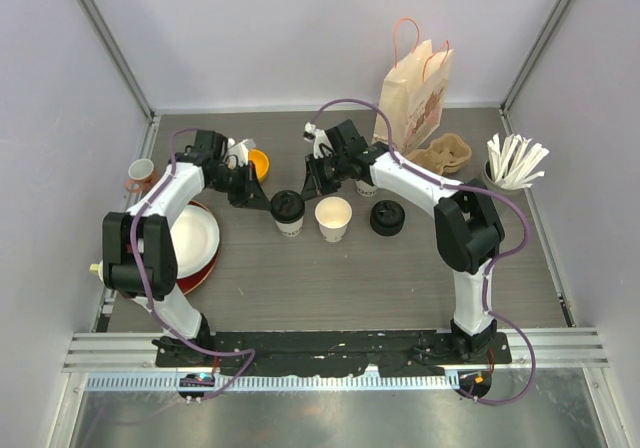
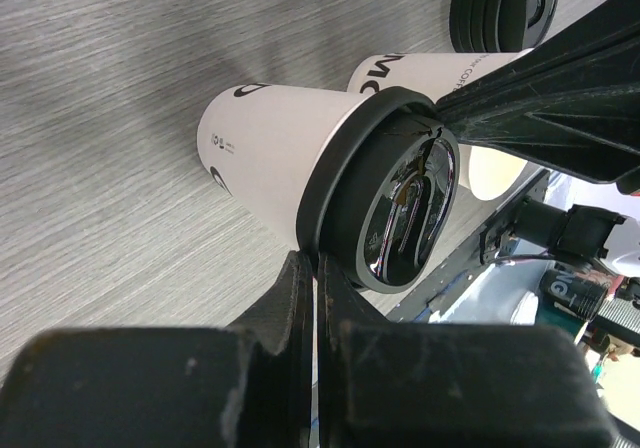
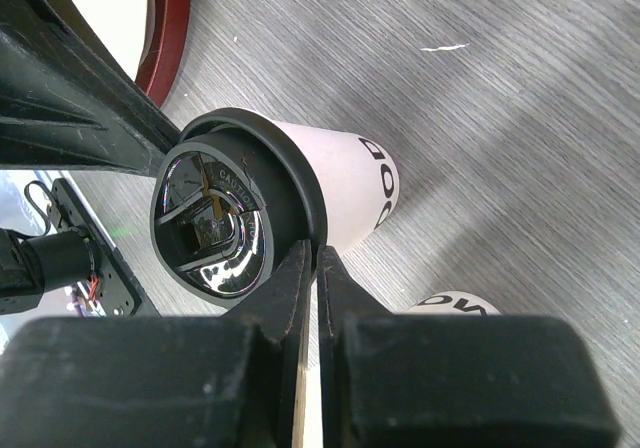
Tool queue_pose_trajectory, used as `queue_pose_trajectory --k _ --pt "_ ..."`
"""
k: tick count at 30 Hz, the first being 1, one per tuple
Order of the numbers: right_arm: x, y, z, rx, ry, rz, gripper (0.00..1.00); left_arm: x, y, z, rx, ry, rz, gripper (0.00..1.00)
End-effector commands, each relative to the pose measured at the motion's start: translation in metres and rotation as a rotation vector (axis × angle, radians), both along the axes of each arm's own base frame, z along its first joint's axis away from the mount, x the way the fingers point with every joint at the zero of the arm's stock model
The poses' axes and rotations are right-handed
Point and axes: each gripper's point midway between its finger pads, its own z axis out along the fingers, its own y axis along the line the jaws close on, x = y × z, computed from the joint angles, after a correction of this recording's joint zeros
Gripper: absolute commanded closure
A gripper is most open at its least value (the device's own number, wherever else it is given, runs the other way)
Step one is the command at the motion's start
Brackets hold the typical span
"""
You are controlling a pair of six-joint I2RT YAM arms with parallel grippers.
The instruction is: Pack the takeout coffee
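Observation:
One takeout coffee cup (image 1: 288, 213), white with a black lid (image 2: 400, 198), stands mid-table. My left gripper (image 1: 262, 196) is shut, and its tips (image 2: 315, 263) touch the lid's rim from the left. My right gripper (image 1: 308, 183) is also shut, its tips (image 3: 312, 253) against the lid's rim (image 3: 215, 218) from the other side. Neither gripper holds anything between its fingers. A second white cup (image 1: 333, 218) stands open, without a lid, just right of the first. A stack of black lids (image 1: 387, 217) lies further right.
A paper bag with orange handles (image 1: 412, 93) stands at the back, with a brown cup carrier (image 1: 445, 153) and a holder of white sticks (image 1: 515, 160) to its right. On the left are an orange bowl (image 1: 258, 161), a pinkish cup (image 1: 141, 174) and a white plate on a red one (image 1: 195, 238).

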Motion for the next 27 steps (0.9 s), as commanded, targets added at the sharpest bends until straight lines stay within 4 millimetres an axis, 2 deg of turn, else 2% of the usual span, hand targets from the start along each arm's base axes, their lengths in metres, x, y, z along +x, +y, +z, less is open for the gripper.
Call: queue_pose_trajectory --k 1,5,10,13,14,17,22,27 --pt "-0.017 -0.05 -0.099 -0.328 0.105 -0.053 0.99 -0.002 0.023 -0.05 0.189 0.028 -0.004 1.0" --pt "-0.023 -0.056 -0.11 -0.354 0.119 -0.056 0.99 -0.001 0.029 -0.06 0.229 0.032 -0.005 1.0" --pt "-0.023 -0.054 -0.11 -0.335 0.117 -0.062 0.99 0.004 0.028 -0.049 0.233 -0.035 -0.007 1.0" --pt "-0.021 -0.045 -0.094 -0.3 0.102 -0.044 0.99 0.009 0.017 -0.022 0.164 -0.085 -0.026 1.0" --pt "-0.017 -0.041 -0.084 -0.281 0.081 -0.039 0.99 0.012 0.013 -0.009 0.14 -0.117 -0.028 0.99" --pt "-0.014 -0.033 -0.066 -0.24 0.065 -0.03 0.99 0.018 0.01 0.008 0.116 -0.159 -0.027 0.98" --pt "-0.011 -0.021 -0.045 -0.172 0.054 -0.018 0.97 0.017 0.005 0.017 0.082 -0.157 -0.041 0.94" --pt "-0.008 -0.014 -0.033 -0.138 0.044 -0.004 0.88 0.018 0.004 0.025 0.077 -0.173 -0.051 0.87"
